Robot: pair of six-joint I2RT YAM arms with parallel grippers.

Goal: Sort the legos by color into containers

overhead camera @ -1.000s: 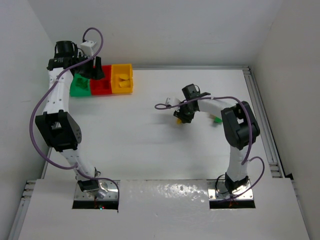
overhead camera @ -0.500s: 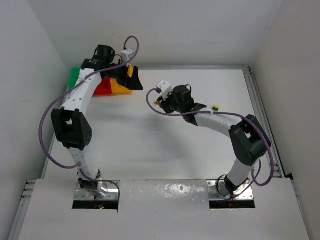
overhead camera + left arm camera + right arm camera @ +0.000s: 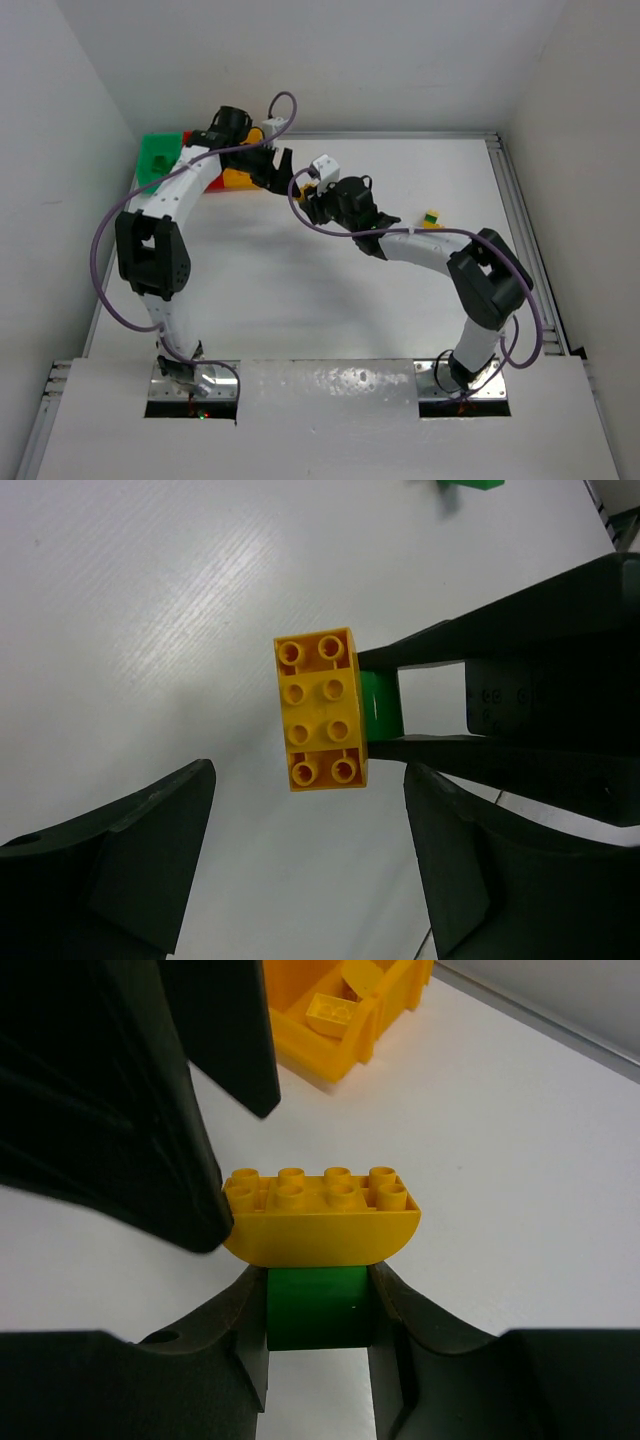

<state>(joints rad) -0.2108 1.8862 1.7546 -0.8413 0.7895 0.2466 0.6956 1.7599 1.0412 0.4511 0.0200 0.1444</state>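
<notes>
Containers sit at 10 o'clock on the table (image 3: 300, 300). The green bin (image 3: 155, 160) is in plain view, contents not readable. The red bin (image 3: 187, 137) is only a sliver behind the left arm. The yellow bin (image 3: 320, 1055) holds a few yellow legos (image 3: 330, 1012).

At 4 o'clock from the bins, a yellow brick (image 3: 320, 1215) sits stacked on a green brick (image 3: 318, 1320). Right gripper (image 3: 318, 1290) is clenched on the green one, stack lifted off the table. Left gripper (image 3: 305, 800) is spread wide, grasping nothing, fingers flanking the yellow brick.

A small loose yellow-green lego (image 3: 432, 216) lies at 2 o'clock, well apart from the bins.
</notes>
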